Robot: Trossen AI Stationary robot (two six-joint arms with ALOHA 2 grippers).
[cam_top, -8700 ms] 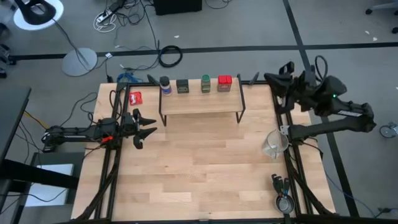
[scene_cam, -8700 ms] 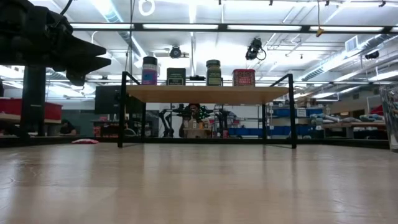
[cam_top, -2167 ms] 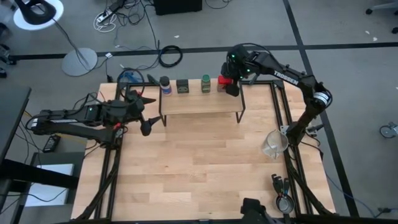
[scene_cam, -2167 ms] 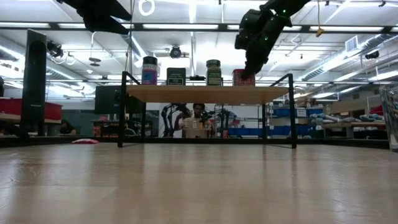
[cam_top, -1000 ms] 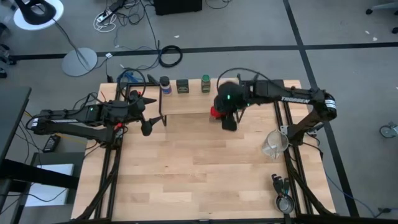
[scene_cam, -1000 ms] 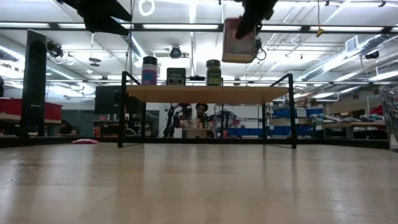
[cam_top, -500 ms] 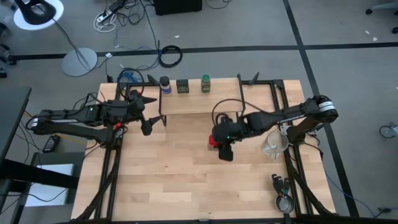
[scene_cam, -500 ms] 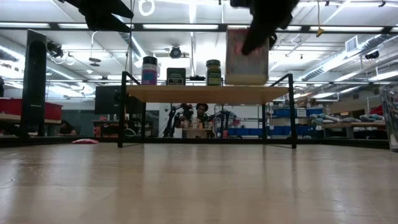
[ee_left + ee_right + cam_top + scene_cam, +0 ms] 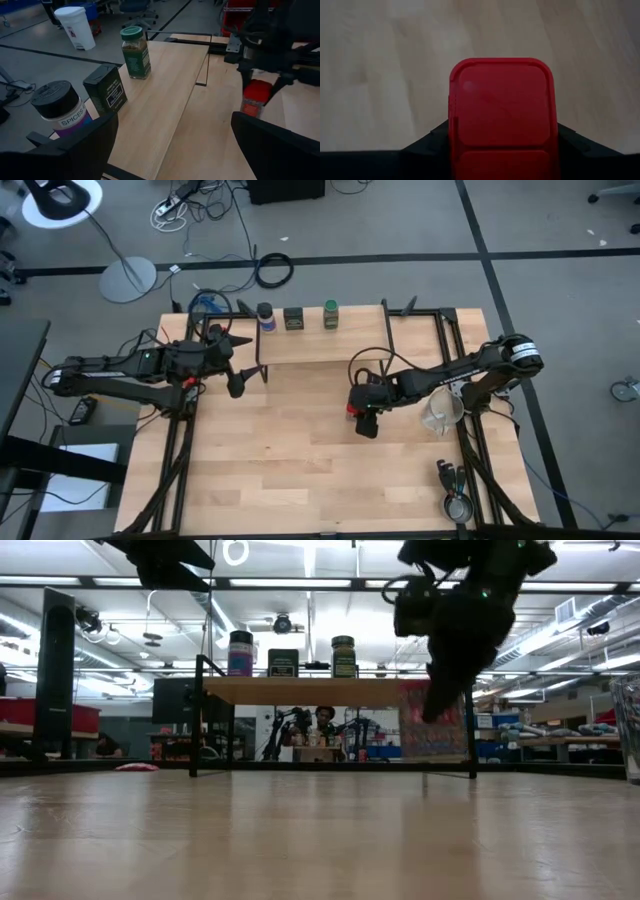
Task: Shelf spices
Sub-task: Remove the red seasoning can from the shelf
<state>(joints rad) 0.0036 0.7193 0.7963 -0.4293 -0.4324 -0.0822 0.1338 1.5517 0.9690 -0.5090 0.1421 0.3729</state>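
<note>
The shelf point(image 9: 320, 348) stands at the table's far side on thin black legs. Resting on their bases on its plank are a black-capped jar point(image 9: 265, 315), a dark square tin point(image 9: 293, 319) and a green jar point(image 9: 330, 314). In front of the shelf, over the open tabletop, my right gripper point(image 9: 360, 412) is shut on a red square tin point(image 9: 432, 725). My left gripper point(image 9: 235, 370) hovers open by the shelf's left end, its fingers point(image 9: 85, 145) wide apart and nothing between them. My right gripper pinches the red tin between its two fingers point(image 9: 427, 142), one on each of two opposite side walls just below the red lid point(image 9: 501, 100). The fingers come from above, slanting down. The tin hangs about upright below them, its base point(image 9: 432, 754) clear of the tabletop.
A clear measuring cup point(image 9: 440, 415) stands near the table's right edge, close to my right arm. Some metal utensils point(image 9: 455, 502) lie at the near right corner. Bare wood point(image 9: 300, 460) spreads in front of the shelf.
My right gripper has carried the red tin down and toward the table's near edge, away from the shelf, rolling somewhat as it went. The tin has dropped from above the level of the shelf top to below it, still clear of the table.
</note>
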